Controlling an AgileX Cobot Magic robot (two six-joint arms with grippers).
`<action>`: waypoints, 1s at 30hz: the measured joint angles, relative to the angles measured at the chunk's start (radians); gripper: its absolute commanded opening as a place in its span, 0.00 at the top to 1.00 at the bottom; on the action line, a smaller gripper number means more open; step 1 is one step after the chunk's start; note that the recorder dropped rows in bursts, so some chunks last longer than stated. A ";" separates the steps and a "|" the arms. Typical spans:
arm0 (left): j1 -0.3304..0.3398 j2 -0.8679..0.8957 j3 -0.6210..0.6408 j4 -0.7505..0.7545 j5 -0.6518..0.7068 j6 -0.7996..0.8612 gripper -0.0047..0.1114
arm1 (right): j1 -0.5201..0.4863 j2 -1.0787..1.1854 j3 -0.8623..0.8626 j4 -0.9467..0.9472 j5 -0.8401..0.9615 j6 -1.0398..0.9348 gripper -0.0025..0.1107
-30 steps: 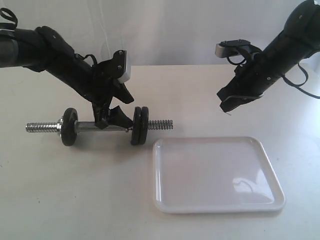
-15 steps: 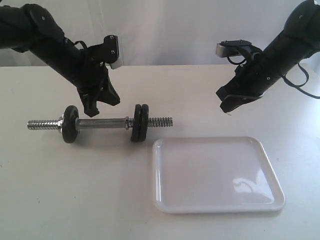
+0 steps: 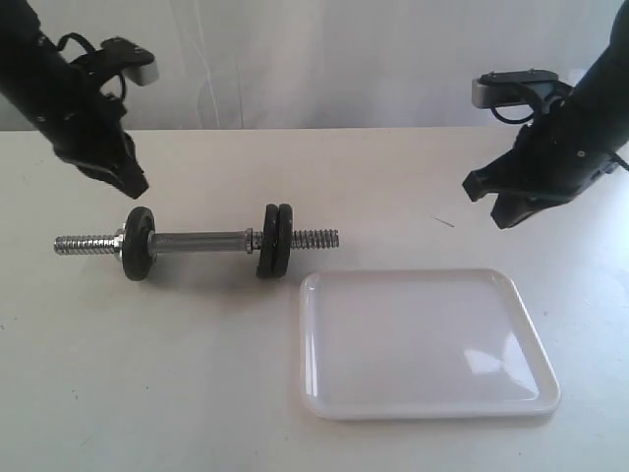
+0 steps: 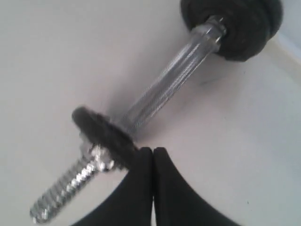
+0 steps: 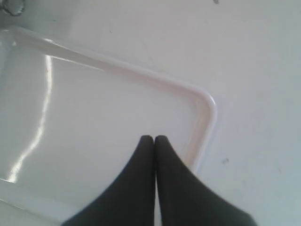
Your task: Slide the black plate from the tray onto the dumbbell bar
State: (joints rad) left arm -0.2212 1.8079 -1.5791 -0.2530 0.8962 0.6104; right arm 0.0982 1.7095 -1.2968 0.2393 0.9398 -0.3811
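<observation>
The dumbbell bar [image 3: 201,239] lies on the table left of the tray [image 3: 428,403], which holds nothing. Two black discs sit pressed together near the bar's right threaded end; the outer one, on the tray side, is the black plate [image 3: 286,240]. A third disc [image 3: 137,244] sits near the left end. My left gripper [image 3: 136,185] is shut and empty, raised behind the bar's left end. In the left wrist view its shut tips [image 4: 153,149] hang above the bar [image 4: 162,92]. My right gripper [image 3: 493,206] is shut and empty, above the table behind the tray; its tips [image 5: 154,137] show over the tray's corner [image 5: 207,106].
White tabletop [image 3: 147,374] runs in front of the bar and left of the tray. A pale wall or curtain [image 3: 324,59] stands behind the table. A small dark speck [image 3: 444,222] lies on the table behind the tray.
The left gripper has let go of the bar's middle, shut, and lifted away to the left. The right gripper has drawn back to the right. The bar stays put.
</observation>
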 measured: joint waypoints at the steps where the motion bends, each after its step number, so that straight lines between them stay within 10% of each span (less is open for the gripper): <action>1: 0.012 -0.013 0.008 0.017 0.015 -0.038 0.96 | 0.000 -0.019 0.019 -0.026 0.000 0.023 0.98; 16: 0.214 -0.455 0.587 0.063 -0.213 -0.323 0.96 | -0.011 -0.502 0.382 -0.075 -0.050 0.180 0.98; 30: 0.231 -0.951 0.947 0.035 -0.506 -0.420 0.96 | -0.011 -1.002 0.669 -0.075 -0.315 0.302 0.98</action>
State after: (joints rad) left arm 0.0096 0.8574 -0.6319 -0.2181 0.3903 0.1903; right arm 0.0875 0.7076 -0.6276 0.1641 0.6252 -0.0789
